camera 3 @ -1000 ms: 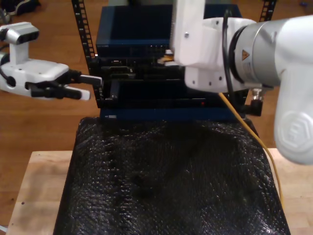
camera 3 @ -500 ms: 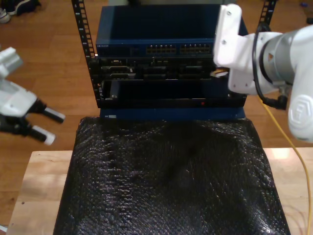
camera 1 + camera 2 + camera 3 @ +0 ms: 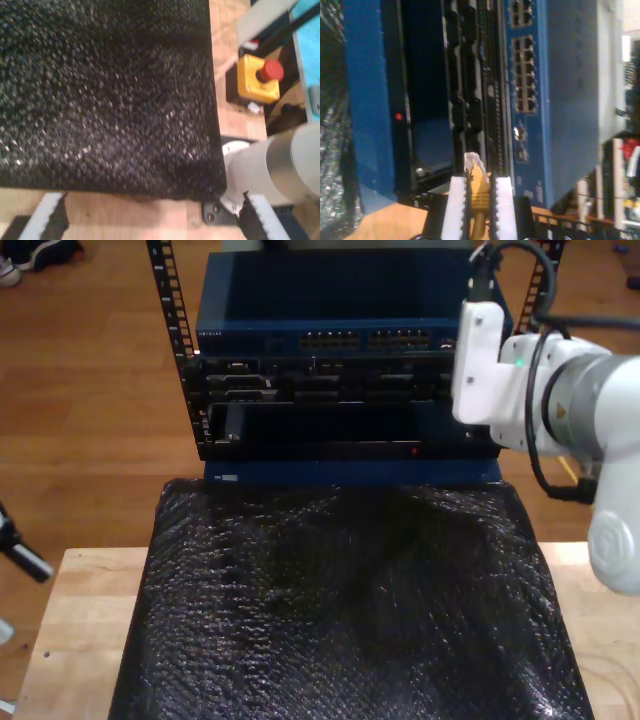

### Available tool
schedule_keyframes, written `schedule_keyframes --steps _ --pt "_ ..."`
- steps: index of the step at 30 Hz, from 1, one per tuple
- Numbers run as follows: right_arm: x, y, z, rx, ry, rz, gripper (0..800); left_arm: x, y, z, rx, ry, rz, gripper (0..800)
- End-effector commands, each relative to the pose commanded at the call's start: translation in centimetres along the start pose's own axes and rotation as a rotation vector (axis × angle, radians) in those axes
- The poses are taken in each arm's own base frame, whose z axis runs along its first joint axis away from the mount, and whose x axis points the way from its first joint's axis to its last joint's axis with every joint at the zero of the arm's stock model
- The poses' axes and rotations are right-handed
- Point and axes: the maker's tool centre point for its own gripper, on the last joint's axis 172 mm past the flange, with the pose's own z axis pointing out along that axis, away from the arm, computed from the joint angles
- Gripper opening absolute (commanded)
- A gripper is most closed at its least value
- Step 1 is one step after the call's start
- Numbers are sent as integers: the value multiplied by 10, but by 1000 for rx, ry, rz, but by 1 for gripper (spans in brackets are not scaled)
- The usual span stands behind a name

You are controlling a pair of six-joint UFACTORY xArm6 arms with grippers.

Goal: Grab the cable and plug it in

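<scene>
The cable is already in the grip, so the step in hand appears to be carrying its plug to a socket — the plugging itself is not yet done.

In the first wrist view, my first gripper (image 3: 150,220) looks down on the black mat (image 3: 105,85) spread over the wooden table (image 3: 235,115). Its two pads (image 3: 45,220) stand far apart with nothing between them, so it is spread open and idle. Beyond the mat's edge sits a yellow box with a red stop button (image 3: 260,77), and a white arm base (image 3: 270,170) rises near the mat's corner.

In the second wrist view, my second gripper (image 3: 479,210) is clamped on the cable (image 3: 479,197), its white pads pressed against the yellow sheath on both sides. The clear plug (image 3: 472,162) sticks out just past the pads, pointing at the rack. The blue switch (image 3: 560,80) with its rows of ports (image 3: 525,75) lies ahead and off to one side of the plug. The next move seems to call for shifting the plug sideways onto a port row, then a straight push.

In the exterior view, the white arm (image 3: 520,390) reaches in from about 3 o'clock, its wrist held level before the rack's end at the exterior view's right. The switch's ports show at about 12 o'clock, above the mat.
</scene>
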Motion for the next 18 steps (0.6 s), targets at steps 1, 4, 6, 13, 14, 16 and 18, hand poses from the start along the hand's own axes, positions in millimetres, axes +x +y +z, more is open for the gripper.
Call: schedule_keyframes --steps 1,4,6,13,14,16,18 --pt "0 -1 0 -15 3 -2 1 -5 6 1 -4 -11 21 798" --pt "-10 0 -2 -52 -7 4 1 -22 25 9 -36 -31 84 798" --pt "-17 1 -3 -73 -18 5 1 -33 40 18 -59 -34 116 798" --pt "-24 1 -2 -90 -26 5 1 -63 94 48 -133 -39 187 798" --pt "-25 0 -2 -89 -28 5 1 -66 100 53 -142 -30 194 798" --pt "-26 0 -2 -89 -29 5 1 -73 114 64 -153 -5 197 798" --pt "-26 1 -2 -91 -29 7 1 -81 131 74 -158 22 195 798"
